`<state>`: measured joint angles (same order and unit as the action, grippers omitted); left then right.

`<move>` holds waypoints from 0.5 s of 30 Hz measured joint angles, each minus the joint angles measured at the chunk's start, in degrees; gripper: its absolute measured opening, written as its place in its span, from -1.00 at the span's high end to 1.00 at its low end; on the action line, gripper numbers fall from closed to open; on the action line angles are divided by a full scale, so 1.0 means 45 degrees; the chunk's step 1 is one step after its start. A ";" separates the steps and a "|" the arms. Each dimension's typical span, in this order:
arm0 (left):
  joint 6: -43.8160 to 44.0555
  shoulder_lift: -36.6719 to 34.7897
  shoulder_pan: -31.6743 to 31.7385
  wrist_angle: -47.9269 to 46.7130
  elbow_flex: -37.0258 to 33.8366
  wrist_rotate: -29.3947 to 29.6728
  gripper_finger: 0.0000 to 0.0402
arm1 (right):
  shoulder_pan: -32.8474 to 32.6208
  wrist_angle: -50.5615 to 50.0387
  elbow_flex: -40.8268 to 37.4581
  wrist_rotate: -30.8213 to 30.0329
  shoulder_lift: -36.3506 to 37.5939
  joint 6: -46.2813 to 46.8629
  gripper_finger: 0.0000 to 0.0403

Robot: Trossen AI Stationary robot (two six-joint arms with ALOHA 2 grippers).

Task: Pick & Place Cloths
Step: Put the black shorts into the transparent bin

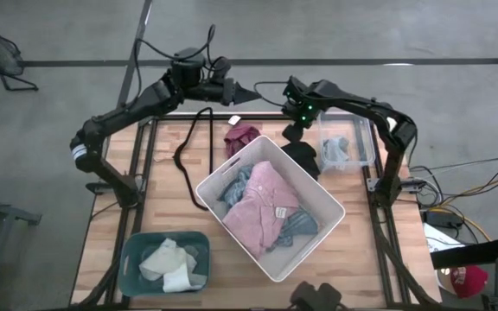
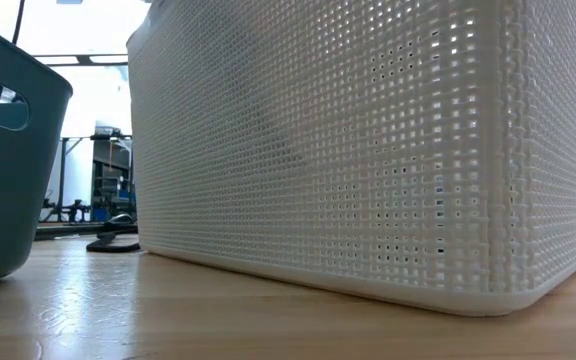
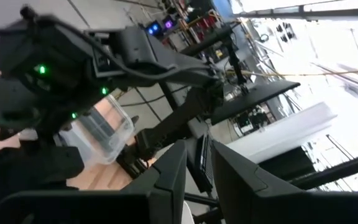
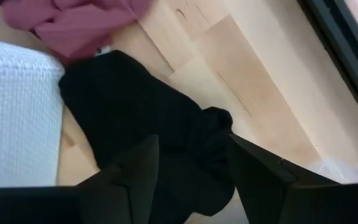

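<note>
Right gripper (image 4: 191, 171) is open at the black cloth (image 1: 303, 154), fingers spread around its bunched top, just off the white basket (image 1: 327, 207) at the table's 1 o'clock. Maroon cloth (image 1: 242, 135) lies on the wood at 12 o'clock, beside the basket's far corner. Pink cloth (image 1: 262, 203) with white tag and blue striped cloth (image 1: 236, 186) sit in the basket, centre. Cream-white cloth (image 1: 169, 263) in the teal bin (image 1: 132, 259) at 7 o'clock. Grey cloth (image 1: 335, 151) in the clear bin (image 1: 361, 138) at 2 o'clock. Left gripper (image 3: 194, 165) raised past 12 o'clock, fingers slightly apart, empty.
</note>
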<state>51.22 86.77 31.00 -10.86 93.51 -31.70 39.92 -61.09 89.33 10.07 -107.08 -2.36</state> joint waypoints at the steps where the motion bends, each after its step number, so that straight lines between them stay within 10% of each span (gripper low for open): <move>1: 0.0000 0.0008 0.0035 0.0059 0.0000 0.0032 0.60 | -0.0011 -0.0002 -0.0011 -0.0007 -0.0106 -0.0156 0.05; 15: 0.0040 0.0037 0.0347 0.0063 -0.0005 0.0067 0.60 | -0.0234 -0.0304 0.0100 -0.0800 -0.1509 -0.3296 -0.15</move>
<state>51.40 86.94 32.56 -10.57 93.49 -31.39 38.87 -62.46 89.78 6.48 -113.87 -17.19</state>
